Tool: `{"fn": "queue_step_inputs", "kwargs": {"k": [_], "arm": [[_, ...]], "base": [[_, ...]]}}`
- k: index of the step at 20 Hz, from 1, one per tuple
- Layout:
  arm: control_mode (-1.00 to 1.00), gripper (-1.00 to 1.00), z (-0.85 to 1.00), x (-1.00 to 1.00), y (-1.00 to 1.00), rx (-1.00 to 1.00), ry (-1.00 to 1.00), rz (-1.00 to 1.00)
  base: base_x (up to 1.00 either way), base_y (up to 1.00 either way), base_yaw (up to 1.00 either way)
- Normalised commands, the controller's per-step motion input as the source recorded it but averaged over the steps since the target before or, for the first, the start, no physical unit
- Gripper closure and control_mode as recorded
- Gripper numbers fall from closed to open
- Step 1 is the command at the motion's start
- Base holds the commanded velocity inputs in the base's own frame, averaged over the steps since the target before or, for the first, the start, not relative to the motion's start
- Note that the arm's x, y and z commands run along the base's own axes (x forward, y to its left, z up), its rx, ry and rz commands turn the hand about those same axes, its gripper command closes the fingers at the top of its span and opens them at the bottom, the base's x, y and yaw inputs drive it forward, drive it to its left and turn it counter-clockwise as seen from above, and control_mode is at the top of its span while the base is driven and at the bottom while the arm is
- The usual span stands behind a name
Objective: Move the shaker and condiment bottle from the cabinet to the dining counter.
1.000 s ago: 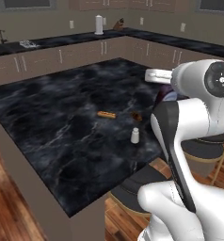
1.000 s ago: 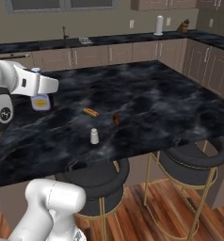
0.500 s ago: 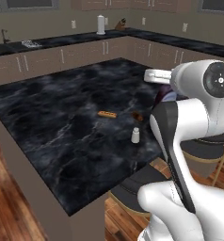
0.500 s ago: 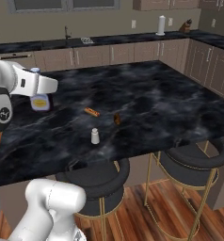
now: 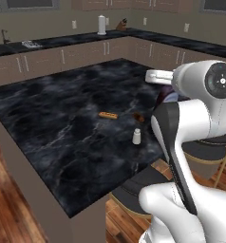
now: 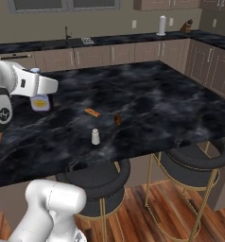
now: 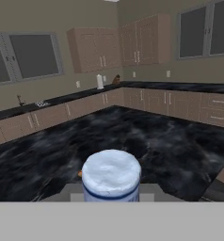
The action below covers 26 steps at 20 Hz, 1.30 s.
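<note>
Bottle first, far left: why is it up there instead of down on the slab?

It is being carried. The gripper (image 6: 40, 96) has its jaws closed on the condiment bottle (image 6: 40, 103), which hangs under the hand at the near left edge of the dining counter (image 6: 180, 101). The fingertips themselves are hidden, so I judge the grip from how the bottle sits right against the hand.

Is it sealed?

Yes. From the hand camera its pale, blue-rimmed cap (image 7: 111, 175) is on, and it is upright, so the sauce should stay put. How full it is I cannot tell.

And moving right?

A small orange-brown stick (image 6: 91, 112) lies flat on the marble. Then comes the shaker (image 6: 95, 136), standing upright near the front edge, so its half of the job looks done. What it holds cannot be seen. Just beyond is a small dark brown thing (image 6: 117, 119) that is too small to name.

So what is left?

Setting the bottle down on bare marble. I'd keep it apart from the shaker so neither gets knocked.

And furthest right?

Two black stools (image 6: 192, 160) tucked under the overhang.
</note>
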Motion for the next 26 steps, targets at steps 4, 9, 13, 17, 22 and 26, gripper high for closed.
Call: {"fn": "queue_step_inputs", "kwargs": {"k": [4, 9, 13, 17, 22, 26], "arm": [[-1.0, 1.0, 0.0, 0.0, 0.0, 0.0, 0.0, 0.0], [-1.0, 1.0, 0.0, 0.0, 0.0, 0.0, 0.0, 0.0], [-1.0, 1.0, 0.0, 0.0, 0.0, 0.0, 0.0, 0.0], [-1.0, 1.0, -0.09, -0.08, 0.04, -0.07, -0.01, 0.0], [-1.0, 1.0, -0.17, -0.05, -0.18, 0.12, 0.02, 0.09], [-1.0, 1.0, -0.15, 0.0, -0.18, 0.15, 0.02, 0.22]], "base": [[0.0, 0.0, 0.0], [0.0, 0.0, 0.0], [0.0, 0.0, 0.0], [0.0, 0.0, 0.0], [0.0, 0.0, 0.0], [0.0, 0.0, 0.0]]}}
